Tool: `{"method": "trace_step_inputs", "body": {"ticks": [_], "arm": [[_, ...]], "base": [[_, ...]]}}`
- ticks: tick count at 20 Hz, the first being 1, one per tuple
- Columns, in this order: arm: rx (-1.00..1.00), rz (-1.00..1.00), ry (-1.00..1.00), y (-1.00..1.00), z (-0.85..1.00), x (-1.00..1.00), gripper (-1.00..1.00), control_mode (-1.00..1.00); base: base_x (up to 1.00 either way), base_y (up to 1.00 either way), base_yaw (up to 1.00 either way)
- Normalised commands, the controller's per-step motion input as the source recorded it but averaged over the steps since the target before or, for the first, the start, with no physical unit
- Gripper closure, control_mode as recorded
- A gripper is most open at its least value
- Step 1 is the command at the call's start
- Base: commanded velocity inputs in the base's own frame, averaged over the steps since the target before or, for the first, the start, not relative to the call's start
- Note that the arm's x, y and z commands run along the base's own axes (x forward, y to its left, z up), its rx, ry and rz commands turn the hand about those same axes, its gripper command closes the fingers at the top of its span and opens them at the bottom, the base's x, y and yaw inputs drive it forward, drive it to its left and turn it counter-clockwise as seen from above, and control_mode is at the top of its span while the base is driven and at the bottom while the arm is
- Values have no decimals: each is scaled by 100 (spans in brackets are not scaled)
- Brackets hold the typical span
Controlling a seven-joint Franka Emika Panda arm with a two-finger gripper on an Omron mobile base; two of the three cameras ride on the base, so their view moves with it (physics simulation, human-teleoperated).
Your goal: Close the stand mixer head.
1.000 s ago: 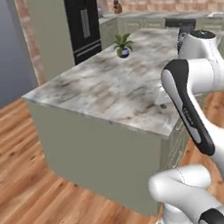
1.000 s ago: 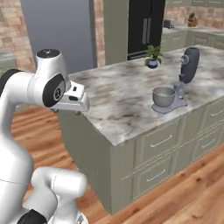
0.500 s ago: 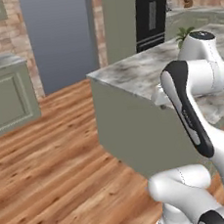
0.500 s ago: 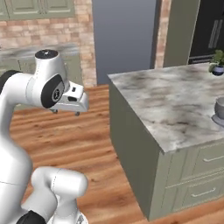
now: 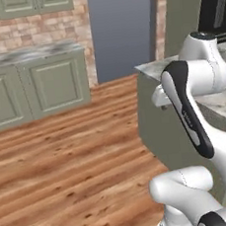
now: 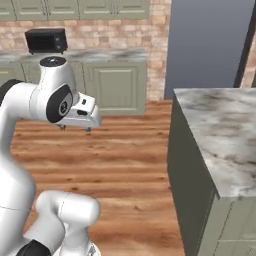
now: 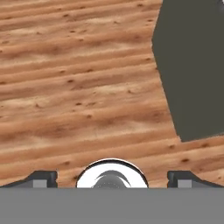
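The gripper (image 6: 74, 128), fingers wide, is hanging over wooden floor (image 7: 78, 87) beside the marble island's corner (image 6: 176, 92); perhaps a toaster oven (image 6: 46, 40) behind.

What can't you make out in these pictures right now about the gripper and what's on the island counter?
- Island counter: the right base view's right edge cuts off its far part, so what stands there can't be told.
- Island counter in the left base view: the white arm covers most of it.
- Gripper: in the hand view only the two finger tips poke up, wide apart; the rest is cut off below.
- Black appliance: too small for details.
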Motion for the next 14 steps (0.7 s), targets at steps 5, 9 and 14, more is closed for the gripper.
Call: {"method": "trace_step_inputs", "body": {"ticks": [5, 9, 14], "arm": [[0, 0, 0, 0, 0, 0, -100, 100], [0, 0, 0, 0, 0, 0, -100, 100], [0, 0, 0, 0, 0, 0, -100, 100]], "base": [[-35, -75, 62], [-59, -92, 58], [-59, -100, 54]]}}
